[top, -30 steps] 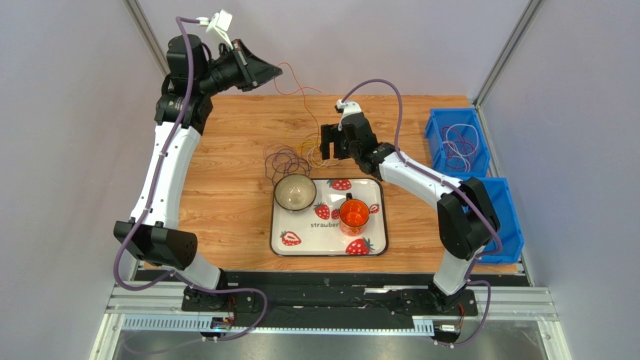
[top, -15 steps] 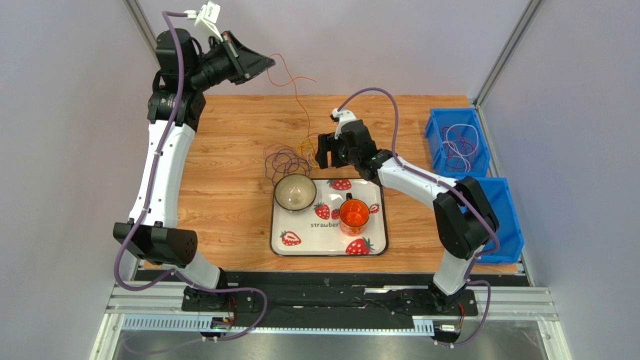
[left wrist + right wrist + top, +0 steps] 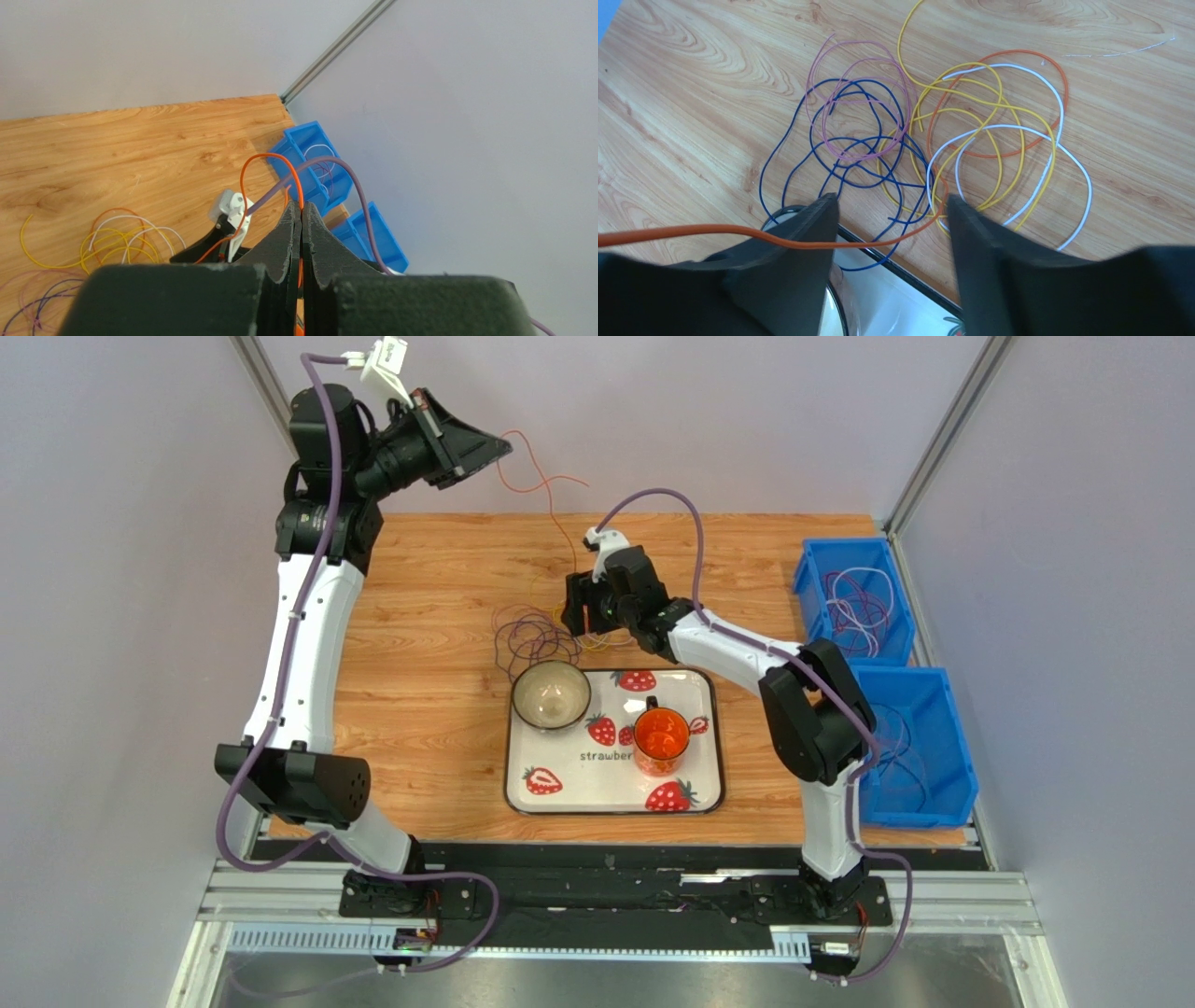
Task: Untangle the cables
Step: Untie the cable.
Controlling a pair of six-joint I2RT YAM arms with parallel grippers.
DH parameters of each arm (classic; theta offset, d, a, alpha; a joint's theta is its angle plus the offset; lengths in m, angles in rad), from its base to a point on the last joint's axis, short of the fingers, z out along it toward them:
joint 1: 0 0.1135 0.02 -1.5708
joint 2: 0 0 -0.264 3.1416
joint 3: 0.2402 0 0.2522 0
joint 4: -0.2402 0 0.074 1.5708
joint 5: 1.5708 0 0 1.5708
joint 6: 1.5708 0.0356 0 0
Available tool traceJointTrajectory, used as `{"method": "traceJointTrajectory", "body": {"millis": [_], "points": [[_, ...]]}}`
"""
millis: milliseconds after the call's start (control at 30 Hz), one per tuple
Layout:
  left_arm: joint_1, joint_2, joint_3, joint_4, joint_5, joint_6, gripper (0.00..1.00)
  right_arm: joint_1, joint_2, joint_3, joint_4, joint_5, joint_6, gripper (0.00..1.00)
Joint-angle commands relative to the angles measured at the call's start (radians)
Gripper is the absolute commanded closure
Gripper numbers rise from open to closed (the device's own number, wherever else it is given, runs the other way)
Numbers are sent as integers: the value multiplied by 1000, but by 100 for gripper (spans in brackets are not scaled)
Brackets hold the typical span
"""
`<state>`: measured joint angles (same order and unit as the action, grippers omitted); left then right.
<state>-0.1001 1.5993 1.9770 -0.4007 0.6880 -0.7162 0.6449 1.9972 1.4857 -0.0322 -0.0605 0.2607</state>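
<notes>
The cables (image 3: 540, 633) lie in a tangled heap on the wooden table just behind the bowl; the right wrist view shows blue, lilac, yellow, white and orange loops (image 3: 913, 140) overlapping. My left gripper (image 3: 474, 448) is raised high at the back left, shut on an orange cable (image 3: 246, 175) that runs down to the heap. My right gripper (image 3: 572, 609) hovers low over the heap's right side. Its jaws (image 3: 889, 210) stand apart, and the slack orange cable (image 3: 738, 231) crosses the gap between them, untouched by the pads as far as I can see.
A strawberry-print tray (image 3: 613, 787) sits in front of the heap, holding a bowl (image 3: 550, 695) and an orange cup (image 3: 661, 735). Two blue bins (image 3: 852, 549) (image 3: 937, 714) stand at the right edge with loose cables inside.
My right arm swung left across the table until its gripper came over the heap, its jaws narrowing. The left gripper rose slightly up and left, the orange cable still hanging slack.
</notes>
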Motion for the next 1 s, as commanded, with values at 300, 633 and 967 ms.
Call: {"method": "traceJointTrajectory", "body": {"millis": [300,633,967], "points": [[34,10,79,19,18,-19,100,7,-60,15,48,37,-3,100],[77,14,42,-21,-71,27,100,10,-280,79,-46,57,-90,100],[85,91,-72,43,-45,-37,100,10,-400,335,-130,42,-126,100]]}}
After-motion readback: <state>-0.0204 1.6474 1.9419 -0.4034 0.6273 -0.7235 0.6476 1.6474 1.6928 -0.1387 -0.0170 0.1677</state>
